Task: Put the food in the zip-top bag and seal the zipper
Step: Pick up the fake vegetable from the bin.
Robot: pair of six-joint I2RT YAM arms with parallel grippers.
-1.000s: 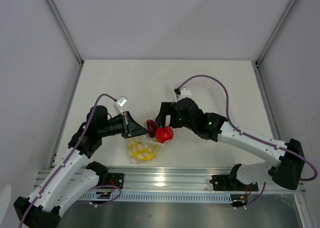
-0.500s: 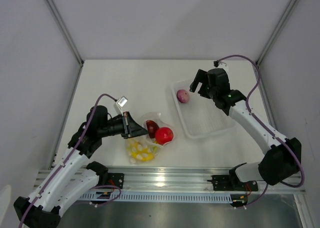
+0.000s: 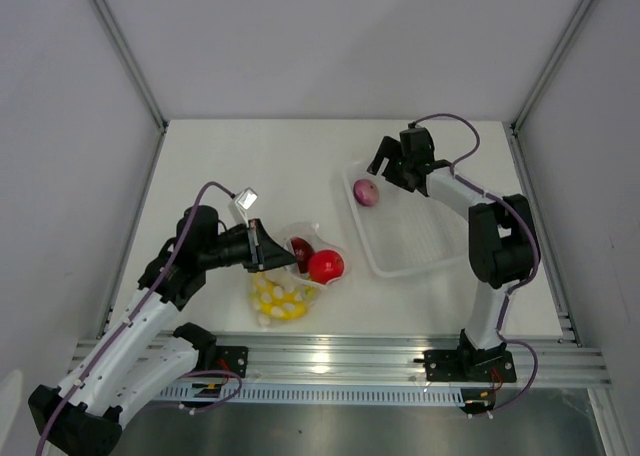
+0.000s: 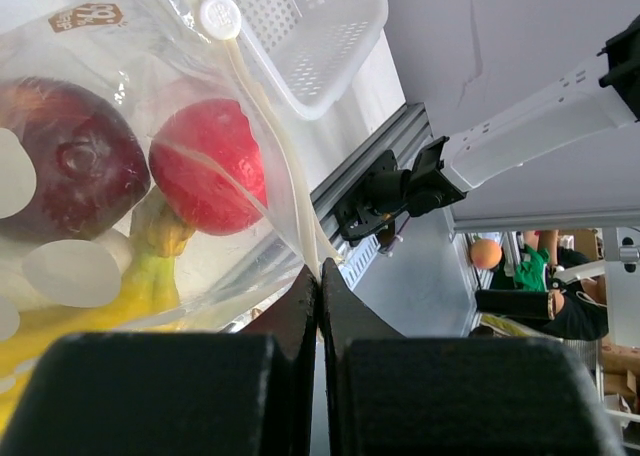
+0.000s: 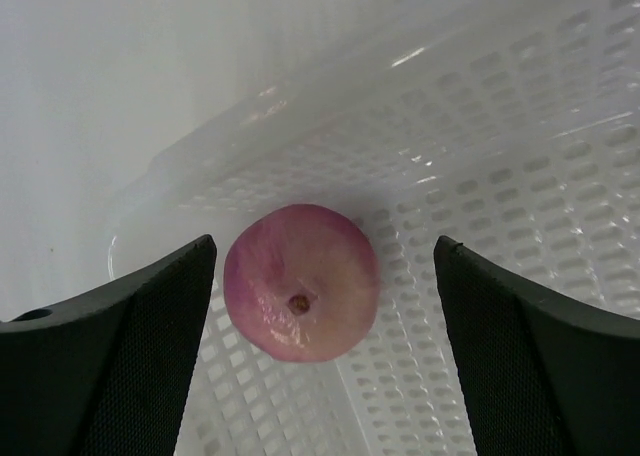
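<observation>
A small orange label (image 4: 85, 18) on the bag (image 4: 150, 56) is too blurred to read. The left end effector (image 4: 320, 294) is clenched on the bag's edge, with the red fruit (image 4: 208, 166), apple (image 4: 65, 156) and bananas (image 4: 110, 301) inside. The right end effector (image 3: 385, 168) is released, and the onion (image 5: 300, 296) lies between its fingers in the tray's (image 3: 420, 226) 10 o'clock corner.

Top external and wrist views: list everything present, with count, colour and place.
table: one, white, under everything
tray: one, translucent white, right of centre
onion: one, pink-purple, tray's far left corner
zip-top bag: one, clear, left of the tray
red fruit: one, red, inside the bag
apple: one, dark red, inside the bag
banana bunch: one, yellow, inside the bag
left claw: one, black, shut on the bag's edge
right claw: one, black, open over the onion
</observation>
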